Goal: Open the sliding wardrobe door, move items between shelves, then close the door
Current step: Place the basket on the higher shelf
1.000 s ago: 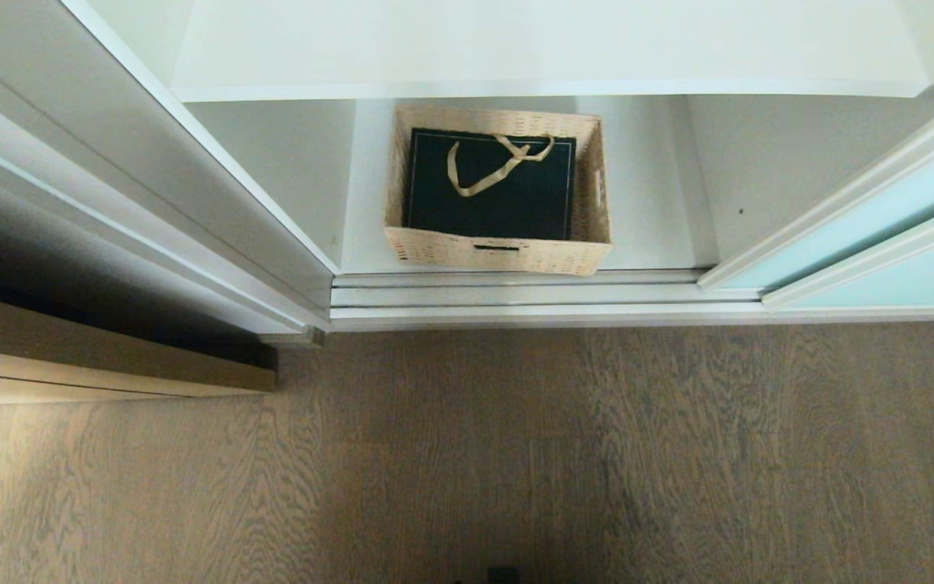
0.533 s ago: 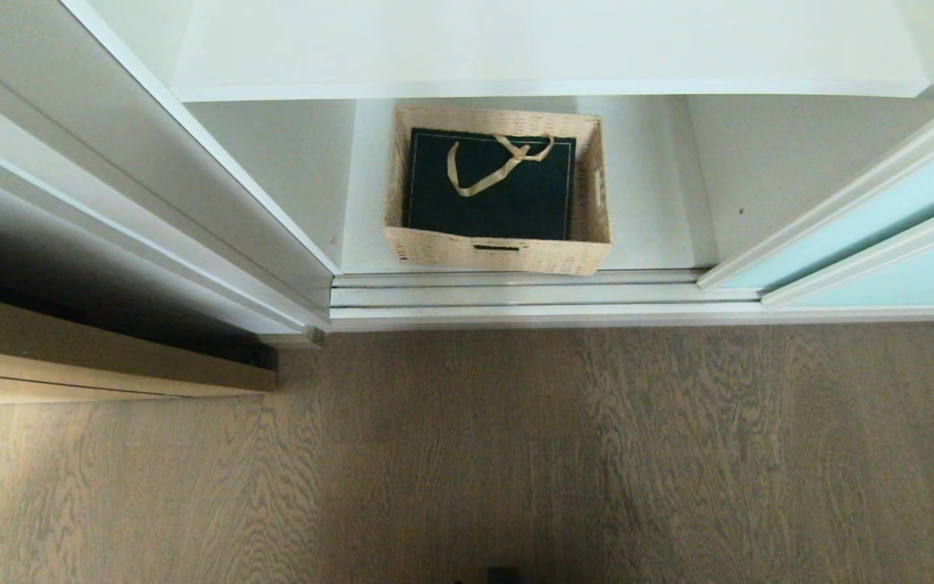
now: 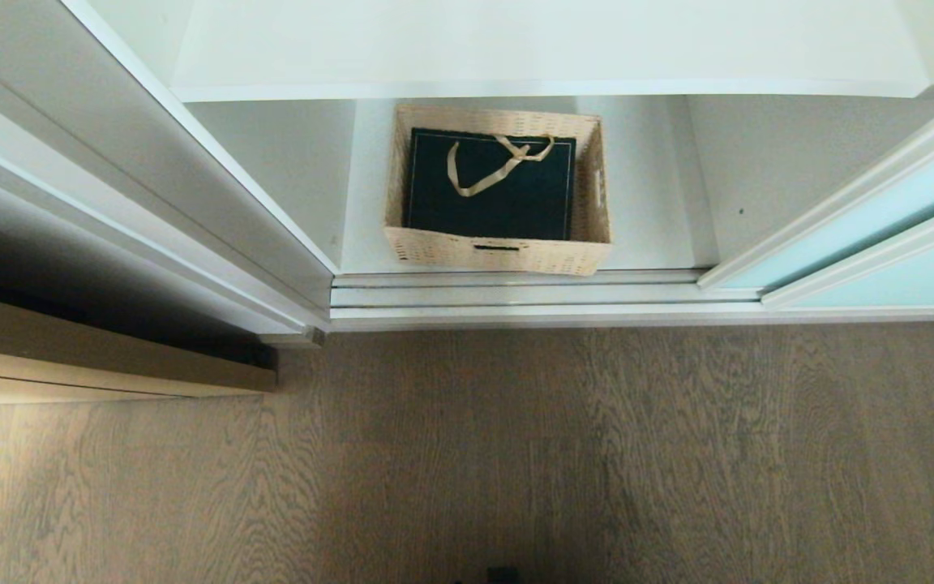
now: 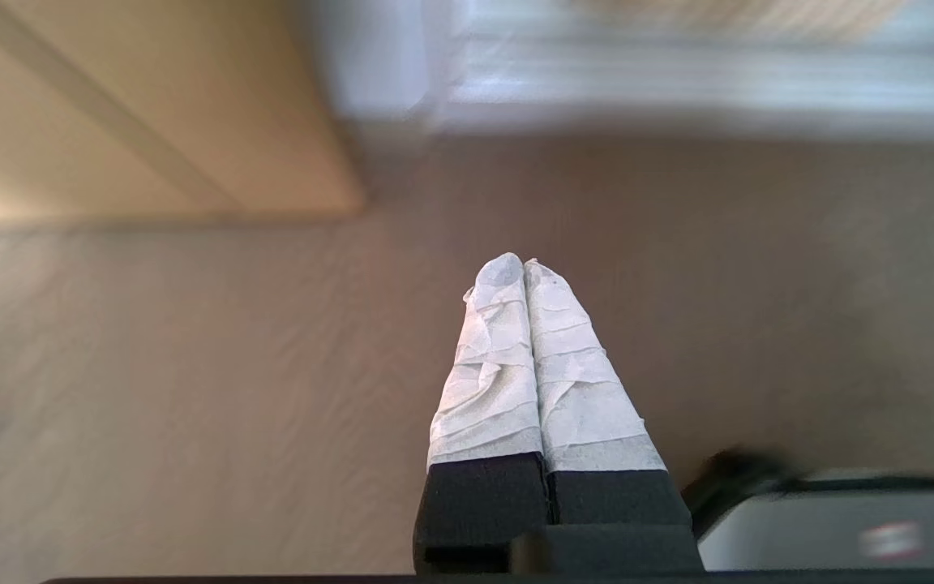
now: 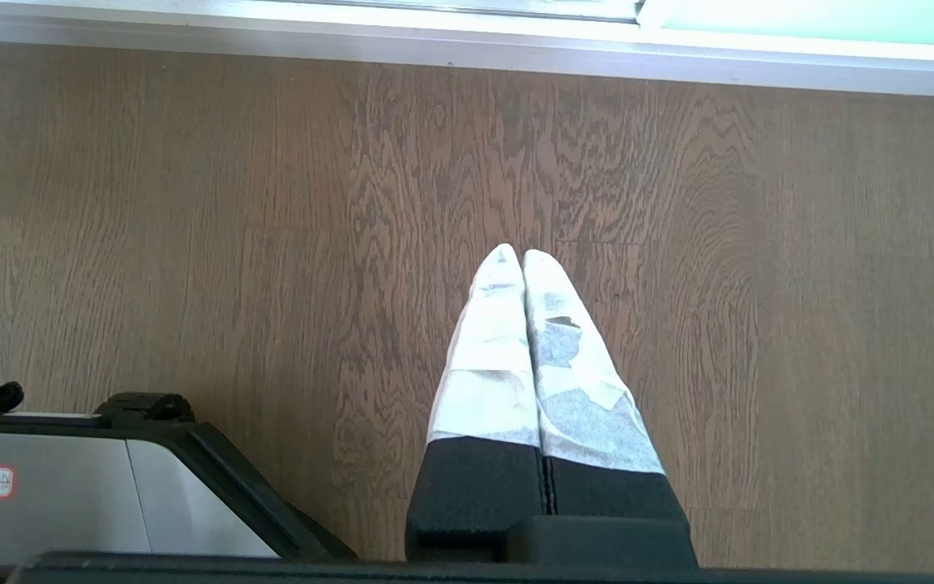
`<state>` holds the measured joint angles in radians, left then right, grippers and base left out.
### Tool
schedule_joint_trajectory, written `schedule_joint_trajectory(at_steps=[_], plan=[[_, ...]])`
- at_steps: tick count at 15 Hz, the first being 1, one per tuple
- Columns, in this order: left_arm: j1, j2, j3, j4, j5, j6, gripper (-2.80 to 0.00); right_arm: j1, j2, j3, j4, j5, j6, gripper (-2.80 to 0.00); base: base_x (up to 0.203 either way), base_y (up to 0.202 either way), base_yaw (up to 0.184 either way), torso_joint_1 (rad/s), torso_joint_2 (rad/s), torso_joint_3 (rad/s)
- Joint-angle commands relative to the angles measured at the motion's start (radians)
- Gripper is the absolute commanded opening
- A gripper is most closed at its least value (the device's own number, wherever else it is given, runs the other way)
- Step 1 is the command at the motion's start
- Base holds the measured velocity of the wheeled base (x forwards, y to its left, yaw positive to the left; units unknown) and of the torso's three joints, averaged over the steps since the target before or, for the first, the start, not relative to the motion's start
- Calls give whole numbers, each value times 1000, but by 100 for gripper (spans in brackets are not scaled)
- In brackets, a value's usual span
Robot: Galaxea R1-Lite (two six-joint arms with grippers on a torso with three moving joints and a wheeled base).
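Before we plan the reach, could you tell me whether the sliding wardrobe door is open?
Open: the sliding wardrobe door stands aside, exposing the basket.

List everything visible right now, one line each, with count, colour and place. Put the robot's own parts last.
wicker basket: one, tan, on the lower shelf just behind the door tracks.
gift bag: one, dark green with gold ribbon handle, lying flat inside the basket.
shelves: two, white; lower shelf under the basket, upper shelf above it.
sliding wardrobe door: pale blue-green glass panels in white frames, slid to the right, opening uncovered.
door tracks: white-silver, along the wardrobe's front edge.
floor: brown wood-grain, in front of the wardrobe.
wood cabinet front: one, light wood, left of the wardrobe.
left claw: one, white-wrapped fingers, shut, empty, over the floor.
right claw: one, white-wrapped fingers, shut, empty, over the floor.
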<state>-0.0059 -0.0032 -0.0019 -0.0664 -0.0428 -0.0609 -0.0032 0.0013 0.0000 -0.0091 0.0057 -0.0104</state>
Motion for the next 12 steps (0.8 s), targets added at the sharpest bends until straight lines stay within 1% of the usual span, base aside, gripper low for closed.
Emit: schedule_joint_trajectory(at_steps=[1, 2, 3, 4, 5, 7, 12], plan=[[0, 3, 0, 8, 7, 19, -280, 0, 0, 0, 0, 0, 0, -280, 0, 0, 0, 0, 0, 0], [0, 3, 1, 5, 7, 61, -280, 0, 0, 0, 0, 0, 0, -280, 0, 0, 0, 0, 0, 0], [0, 3, 2, 18, 17, 137, -280, 0, 0, 0, 0, 0, 0, -280, 0, 0, 0, 0, 0, 0], [0, 3, 2, 35, 31, 173, -280, 0, 0, 0, 0, 0, 0, -280, 0, 0, 0, 0, 0, 0], [0, 3, 2, 66, 31, 185, -280, 0, 0, 0, 0, 0, 0, -280, 0, 0, 0, 0, 0, 0], [0, 3, -6, 91, 26, 187, -280, 0, 0, 0, 0, 0, 0, -280, 0, 0, 0, 0, 0, 0], [0, 3, 0, 76, 26, 174, -280, 0, 0, 0, 0, 0, 0, -280, 0, 0, 0, 0, 0, 0]])
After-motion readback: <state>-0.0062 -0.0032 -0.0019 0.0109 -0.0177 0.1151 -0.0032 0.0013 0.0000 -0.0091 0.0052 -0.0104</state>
